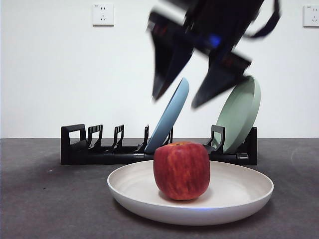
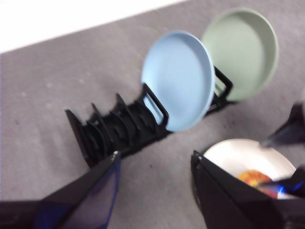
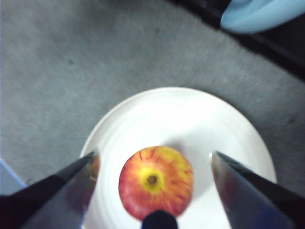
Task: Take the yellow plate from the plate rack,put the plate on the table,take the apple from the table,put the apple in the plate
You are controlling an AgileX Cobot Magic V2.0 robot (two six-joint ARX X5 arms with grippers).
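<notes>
- Right gripper [image 1: 199, 97] hangs at top centre of the front view, jaws spread wide and empty, directly above the apple [image 1: 181, 171].
- Apple sits upright mid-frame inside the yellow plate [image 1: 239, 196], on the table [image 1: 45, 199].
- Best lift straight up, clear of fruit and rim.
- Left gripper [image 2: 155, 164], jaws apart, waits near the plate rack [image 2: 119, 131].

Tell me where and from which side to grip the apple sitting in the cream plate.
Grip the apple across its flat red flanks at mid-height, coming straight down from above. It stands upright, stem up, in the middle of the yellow plate, whose raised rim hinders a low sideways approach. The right tool already hangs open overhead, a jaw either side.
</notes>
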